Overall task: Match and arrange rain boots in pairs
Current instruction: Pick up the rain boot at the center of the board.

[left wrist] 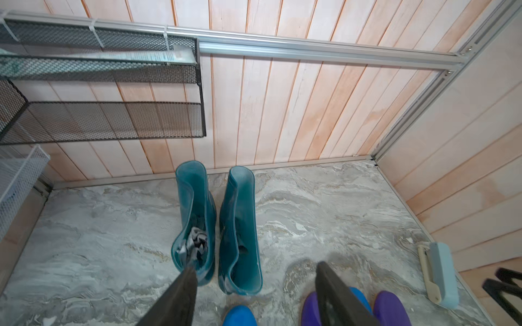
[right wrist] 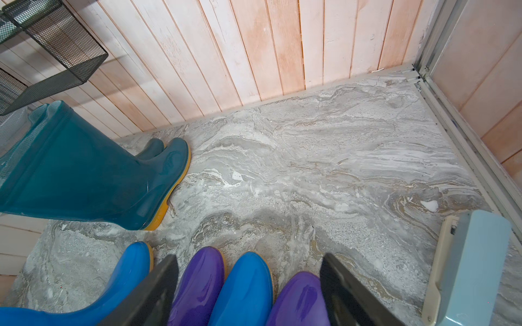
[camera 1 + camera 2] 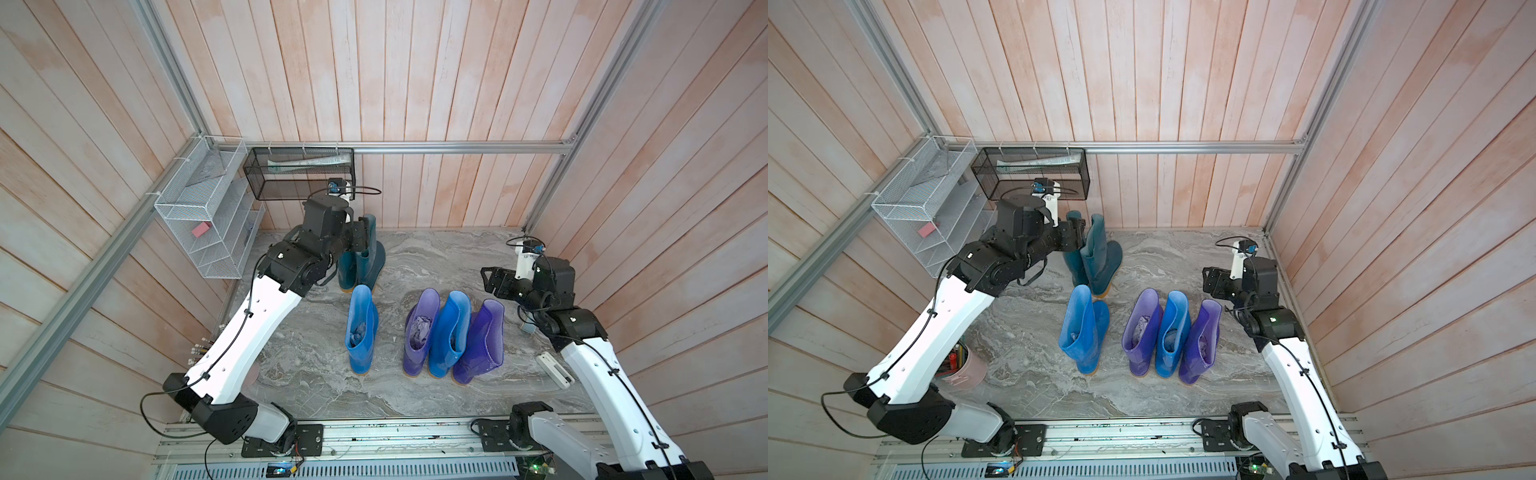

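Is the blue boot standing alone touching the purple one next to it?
Apart. Both top views show a strip of bare floor between the lone blue boot and the nearest purple boot.

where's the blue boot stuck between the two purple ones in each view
top view: the middle blue boot stands right of centre, between the purple boots.
top view: same spot, right of centre.
left wrist: only a sliver of its toe, between purple toes.
right wrist: its toe between two purple toes.
shared landmark: the teal boots by the back wall.
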{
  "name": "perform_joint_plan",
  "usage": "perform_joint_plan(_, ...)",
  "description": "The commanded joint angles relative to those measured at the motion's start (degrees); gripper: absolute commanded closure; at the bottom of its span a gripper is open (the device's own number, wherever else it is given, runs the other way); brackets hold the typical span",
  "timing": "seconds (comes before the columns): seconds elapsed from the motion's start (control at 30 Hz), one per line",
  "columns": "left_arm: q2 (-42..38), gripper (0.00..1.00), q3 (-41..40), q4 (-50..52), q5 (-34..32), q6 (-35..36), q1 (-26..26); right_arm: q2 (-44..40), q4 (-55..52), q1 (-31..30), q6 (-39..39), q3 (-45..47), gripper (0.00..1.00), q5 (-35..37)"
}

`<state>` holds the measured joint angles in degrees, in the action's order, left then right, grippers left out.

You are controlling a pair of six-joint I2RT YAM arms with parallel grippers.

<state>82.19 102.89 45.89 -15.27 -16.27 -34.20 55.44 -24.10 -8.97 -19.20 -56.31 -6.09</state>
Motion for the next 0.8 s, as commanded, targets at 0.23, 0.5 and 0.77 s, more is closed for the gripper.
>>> perform_joint_plan(0.23, -11.5, 0.32, -14.1, 8.1, -2.3, -12.5, -5.6, -1.6, -1.4, -0.1, 1.7, -1.4, 0.18, 1.2)
perform_joint_plan(0.5, -14.7, 0.32, -20.4, 12.7, -1.0, -17.4, -10.0, -2.0, -0.8, -0.1, 1.0, -0.5, 0.18, 0.6)
perform_joint_plan(0.77, -12.3, 0.31, -20.3, 15.6, 0.3, -18.3, -15.5, -1.9, -1.3, -0.1, 0.8, -0.7, 0.18, 0.7)
